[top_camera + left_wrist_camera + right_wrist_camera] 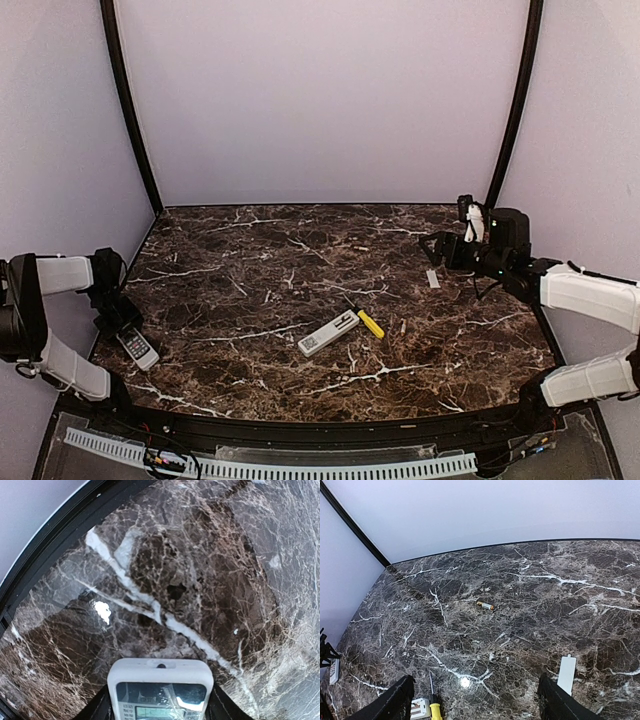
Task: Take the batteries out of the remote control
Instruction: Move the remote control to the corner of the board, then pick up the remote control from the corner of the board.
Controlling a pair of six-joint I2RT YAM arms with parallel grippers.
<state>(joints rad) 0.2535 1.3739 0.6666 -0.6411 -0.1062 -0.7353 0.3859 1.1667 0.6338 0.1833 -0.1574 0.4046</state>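
Currently: one battery lies loose on tabletop, well apart from centre remote. Far left of it, left gripper straddles second remote; pinch unconfirmed. Far right, right gripper spread, empty.

Light falls soft and even from overhead, leaving the walls pale lilac and the shadows faint. The polished counter throws small white glare spots back at both my wrist cameras. Those two views bend strongly toward their edges. The remote close under my left lens looks slightly soft, its screen glinting.
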